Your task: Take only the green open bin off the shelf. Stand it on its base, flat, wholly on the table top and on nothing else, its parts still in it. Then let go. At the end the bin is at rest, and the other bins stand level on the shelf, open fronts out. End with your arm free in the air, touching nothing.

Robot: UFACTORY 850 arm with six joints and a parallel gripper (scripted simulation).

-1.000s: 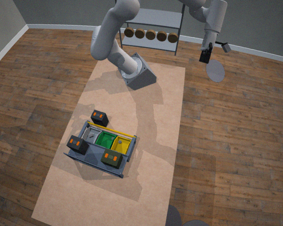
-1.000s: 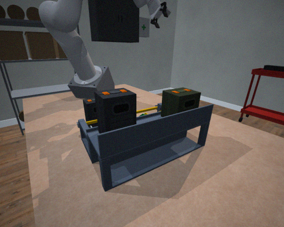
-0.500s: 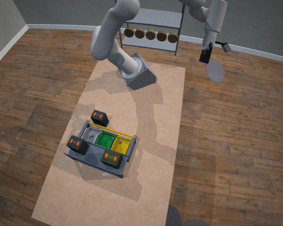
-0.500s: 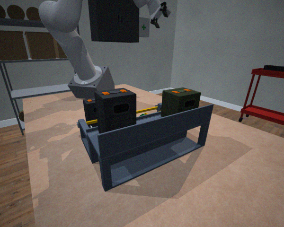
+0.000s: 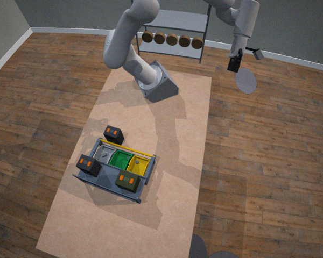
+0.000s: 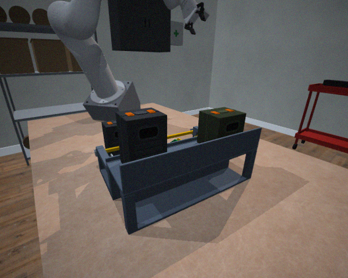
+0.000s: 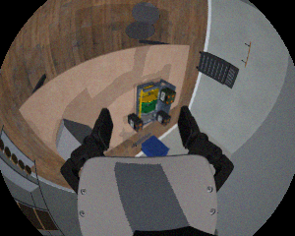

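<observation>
Start of the approach, seen from above. My gripper (image 5: 233, 67) (image 6: 198, 26) (image 7: 145, 115) is raised beyond the table top's right edge, its fingers wide apart and nothing between them. The green open bin (image 5: 120, 160) (image 6: 176, 140) (image 7: 148, 106) lies well apart from it, lower, to the left and nearer the viewer. It is seated on the shelf (image 5: 106, 177) (image 6: 192, 161) (image 7: 162, 107), between the grey bin (image 5: 102, 152) (image 7: 147, 117) at its left and the yellow bin (image 5: 139, 166) (image 7: 149, 96) at its right. A small grey part shows in the yellow bin.

The relation to note is one of axes. The row of bins runs left to right, slanting nearer at the right; the green bin's depth appears to run across that row, from the yellow rail (image 5: 128, 148) (image 6: 180, 134) (image 7: 141, 104) at the far side towards the case-bearing deck. My arm's base (image 5: 166, 91) (image 6: 111, 108) (image 7: 74, 140) stands beyond the rail, on that same side. I judge that I should travel left and nearer, then descend with my fingers aligned to one bin wall. The neighbours' walls leave little room for a fingertip, and the rail probably calls for a level lift before drawing the bin out; a tilt could spill its parts.
</observation>
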